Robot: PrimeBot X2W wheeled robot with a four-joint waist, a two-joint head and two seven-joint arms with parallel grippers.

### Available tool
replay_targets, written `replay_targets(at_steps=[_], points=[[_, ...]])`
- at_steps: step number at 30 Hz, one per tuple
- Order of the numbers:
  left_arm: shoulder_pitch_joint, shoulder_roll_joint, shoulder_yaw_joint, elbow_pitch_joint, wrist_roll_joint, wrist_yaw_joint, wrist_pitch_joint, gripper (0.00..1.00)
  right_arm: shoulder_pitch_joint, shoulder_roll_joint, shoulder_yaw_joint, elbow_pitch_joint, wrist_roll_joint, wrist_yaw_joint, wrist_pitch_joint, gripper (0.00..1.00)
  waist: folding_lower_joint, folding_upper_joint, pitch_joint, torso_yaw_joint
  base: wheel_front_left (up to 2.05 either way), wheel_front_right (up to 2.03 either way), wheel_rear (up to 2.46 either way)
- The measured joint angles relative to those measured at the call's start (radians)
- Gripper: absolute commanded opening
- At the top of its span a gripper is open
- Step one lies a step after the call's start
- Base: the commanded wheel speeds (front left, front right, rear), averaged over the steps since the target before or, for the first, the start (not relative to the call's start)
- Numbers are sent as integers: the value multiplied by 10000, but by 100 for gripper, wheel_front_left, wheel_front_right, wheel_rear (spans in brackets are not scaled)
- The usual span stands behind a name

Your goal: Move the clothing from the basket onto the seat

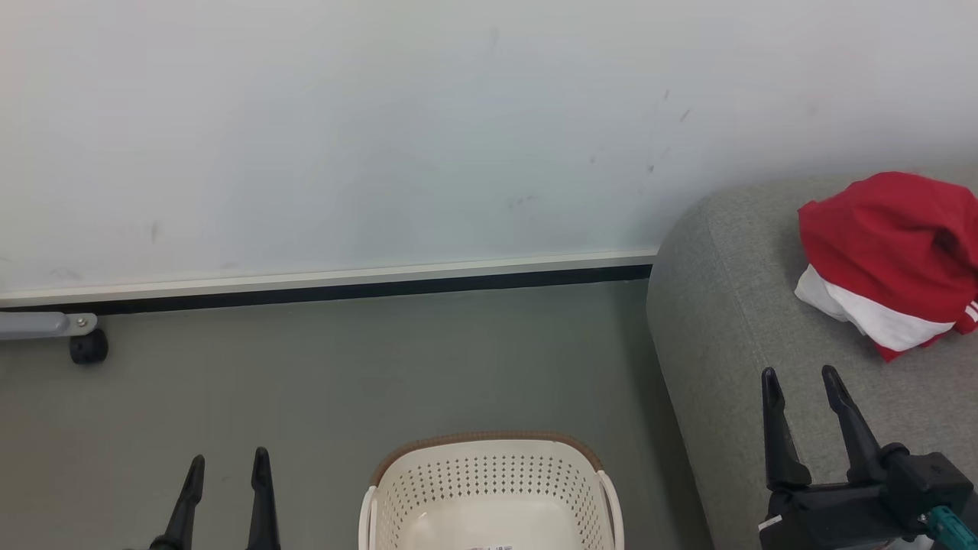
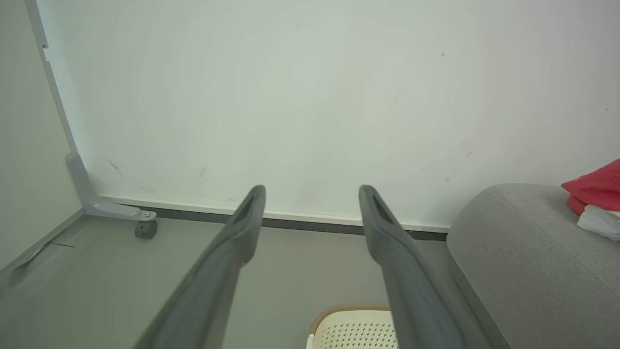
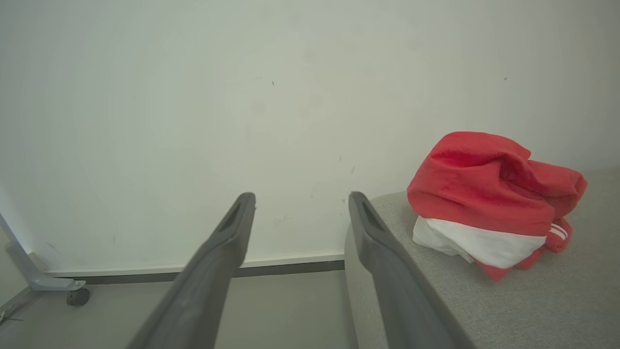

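Observation:
The red clothing (image 1: 890, 237) lies in a crumpled heap on the grey seat (image 1: 726, 344) at the right, with white inner fabric and striped trim showing; it also appears on the seat (image 3: 533, 300) as a red heap (image 3: 484, 189) and at the frame edge (image 2: 596, 186). The cream basket (image 1: 489, 489) stands on the floor at bottom centre; the part of its inside that shows holds no garment. My right gripper (image 1: 802, 376) hangs open above the seat's front, short of the clothing. Left of the basket, my left gripper (image 1: 229, 461) is open over the floor.
A pale wall with a dark baseboard (image 1: 344, 286) runs behind everything. A grey metal leg with a black caster (image 1: 88, 347) stands at the far left on the floor. Grey floor (image 1: 344, 367) stretches between the caster, the basket and the seat.

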Motion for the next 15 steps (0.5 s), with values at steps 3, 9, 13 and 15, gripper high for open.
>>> replay_targets(at_steps=[3,9,13,15], points=[[0,-2,0,-12,12,0,0,100,0,0,-31,17,2,-2,0,100,0,0,21,21,0,0,0],[0,-17,-2,-21,27,0,0,100,-2,0,-58,65,13,-2,4,100,0,0,60,60,0,0,0],[-1,-31,-4,-23,42,0,0,100,-5,6,-69,174,33,-2,50,100,0,0,80,86,0,0,0],[-2,-40,-6,-25,75,0,0,100,-6,6,-82,232,33,-2,54,100,0,0,87,97,0,0,0]])
